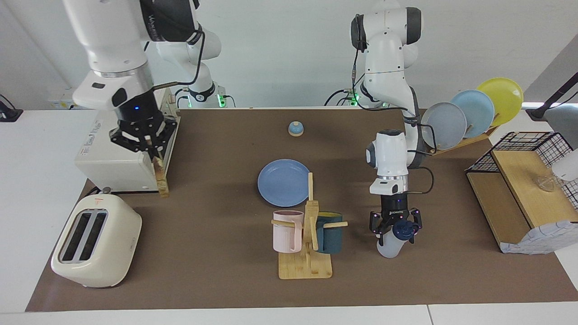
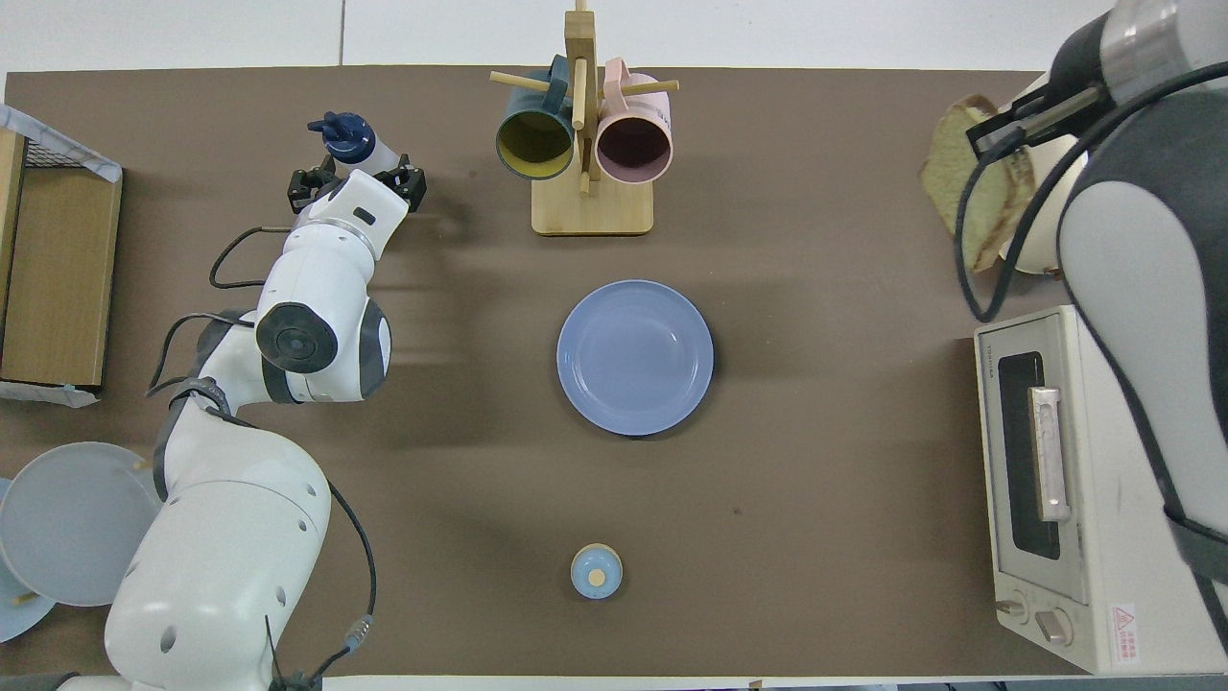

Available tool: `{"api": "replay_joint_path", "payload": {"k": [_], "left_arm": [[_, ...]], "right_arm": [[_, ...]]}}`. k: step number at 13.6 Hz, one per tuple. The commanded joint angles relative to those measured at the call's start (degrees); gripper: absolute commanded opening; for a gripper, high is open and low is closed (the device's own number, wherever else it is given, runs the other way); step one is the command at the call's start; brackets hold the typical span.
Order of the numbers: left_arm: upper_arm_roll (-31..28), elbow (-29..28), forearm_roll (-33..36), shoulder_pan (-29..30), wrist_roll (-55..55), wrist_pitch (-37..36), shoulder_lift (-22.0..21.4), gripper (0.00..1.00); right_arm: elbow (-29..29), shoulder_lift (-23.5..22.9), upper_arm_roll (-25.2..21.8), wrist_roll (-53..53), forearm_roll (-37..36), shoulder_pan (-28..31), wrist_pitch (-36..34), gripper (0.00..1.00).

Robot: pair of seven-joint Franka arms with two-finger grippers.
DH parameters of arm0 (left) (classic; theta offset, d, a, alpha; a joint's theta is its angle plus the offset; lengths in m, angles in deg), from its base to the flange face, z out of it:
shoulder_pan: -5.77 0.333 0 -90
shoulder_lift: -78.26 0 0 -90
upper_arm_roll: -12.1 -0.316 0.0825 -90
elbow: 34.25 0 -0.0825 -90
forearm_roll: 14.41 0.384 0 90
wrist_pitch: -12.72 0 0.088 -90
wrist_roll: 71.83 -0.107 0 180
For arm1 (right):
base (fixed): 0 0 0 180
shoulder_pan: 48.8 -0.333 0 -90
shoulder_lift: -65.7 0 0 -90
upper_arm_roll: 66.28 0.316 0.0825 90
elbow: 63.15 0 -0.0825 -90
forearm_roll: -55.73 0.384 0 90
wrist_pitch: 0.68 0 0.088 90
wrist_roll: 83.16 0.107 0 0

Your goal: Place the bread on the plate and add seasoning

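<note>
The right tool (image 1: 151,151), upper left of frame, grips the bread (image 1: 161,177) aloft for transfer to the plate (image 1: 283,183), while the left tool (image 1: 394,227), unclenched, straddles the seasoning (image 1: 393,239) at lower right for pickup.

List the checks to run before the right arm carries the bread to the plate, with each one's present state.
1. Bread gripped: ok. The right gripper has its jaws shut on the top edge of the bread, which hangs in the air.
2. Bread out of the toaster: ok, both slots are empty.
3. Plate free: ok, nothing lies on it.
4. Way to the plate: probably ok. The mug rack stands farther from the robots than the plate.
5. Seasoning bottle gripped: not ok. The left gripper has its jaws open on either side of the bottle's top.
</note>
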State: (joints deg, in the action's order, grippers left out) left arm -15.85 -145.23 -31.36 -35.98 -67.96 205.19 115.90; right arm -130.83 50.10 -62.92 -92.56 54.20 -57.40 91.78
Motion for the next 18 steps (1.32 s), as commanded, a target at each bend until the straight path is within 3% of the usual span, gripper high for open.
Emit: {"api": "replay_joint_path", "payload": {"k": [1,4,6,7,10,13,15,18], "left_arm": [[-0.08,3.14,-0.36,1.06,0.96,-2.71,1.82,1.00],[0.01,4.72,-0.63,1.15,1.40,-4.30,2.26,1.00],[0.10,4.72,-0.54,1.06,1.93,-4.48,2.26,1.00],[0.10,4.72,-0.45,1.06,1.93,-5.00,2.17,0.83],[0.10,4.55,-0.36,1.06,2.02,-5.53,2.09,0.01],[0.19,4.63,-0.28,2.20,2.72,-5.44,2.00,0.00],[0.36,4.72,-0.10,2.99,2.64,-6.06,0.86,0.00],[0.19,4.72,0.16,3.26,1.33,-14.37,-4.65,0.00]], "right_arm": [[-11.89,5.90,0.33,10.51,4.60,-3.07,3.67,0.00],[-34.98,15.21,0.33,22.27,4.78,-10.09,24.97,0.00],[-42.95,17.26,0.33,27.66,4.87,-13.01,33.29,0.00],[-43.41,16.66,0.33,30.81,4.87,-15.54,34.27,0.00],[-44.02,12.19,0.33,37.25,4.78,-19.69,43.65,0.00],[-44.73,8.22,0.33,39.01,4.78,-20.92,51.40,0.00],[-45.95,7.77,0.33,39.11,4.78,-21.46,53.00,0.00],[-48.77,8.47,0.33,39.02,4.78,-21.46,54.58,0.00]]}}
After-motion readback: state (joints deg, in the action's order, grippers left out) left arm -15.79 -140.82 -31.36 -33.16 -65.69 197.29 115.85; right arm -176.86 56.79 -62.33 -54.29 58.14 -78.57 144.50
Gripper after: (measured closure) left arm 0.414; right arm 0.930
